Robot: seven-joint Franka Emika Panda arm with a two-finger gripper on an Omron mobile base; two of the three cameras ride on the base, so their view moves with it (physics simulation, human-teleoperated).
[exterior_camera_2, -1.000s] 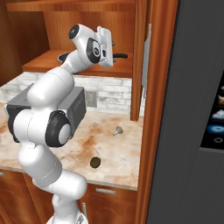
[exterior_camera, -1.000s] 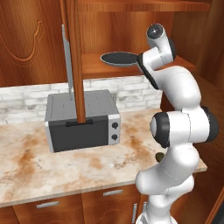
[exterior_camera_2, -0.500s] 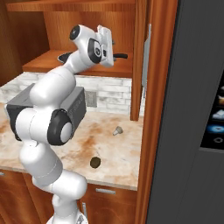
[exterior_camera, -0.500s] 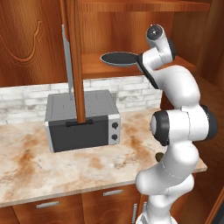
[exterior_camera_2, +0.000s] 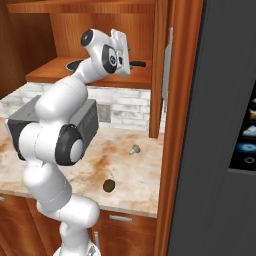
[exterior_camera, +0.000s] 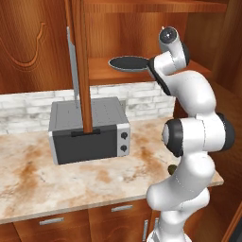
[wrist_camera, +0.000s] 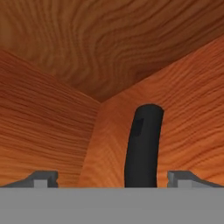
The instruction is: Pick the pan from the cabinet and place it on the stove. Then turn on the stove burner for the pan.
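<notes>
My gripper (wrist_camera: 112, 179) is up inside the cabinet (exterior_camera: 142, 28), and my jaws stand wide apart, holding nothing. In the hand view my 2 fingertips (wrist_camera: 41, 178) sit far out to either side, and the black stick handle of the pan (wrist_camera: 142, 146) rises between them, touching neither one. Beyond the handle I see the reddish-brown wooden walls of the cabinet meeting in a corner. From the left base view the pan (exterior_camera: 130, 63) rests flat on the lower wooden shelf (exterior_camera: 104, 73), its dark round body lying to the left of my hand, its handle pointing toward my wrist. In the right base view my hand sits in front of the pan, so I see a bit of the dark pan body (exterior_camera_2: 75, 63) left of my arm and the end of the handle poking out to the right of my hand. The open cabinet door (exterior_camera: 78, 61) stands edge-on with its long silver bar handle (exterior_camera: 72, 66) hanging down in front of the grey toaster oven (exterior_camera: 90, 134). That oven stands on the mottled stone counter (exterior_camera: 94, 175), below the shelf. 2 small objects lie on the counter to my right, a dark roundish one (exterior_camera_2: 109, 186) and a pale one (exterior_camera_2: 134, 149), well apart from the pan.
</notes>
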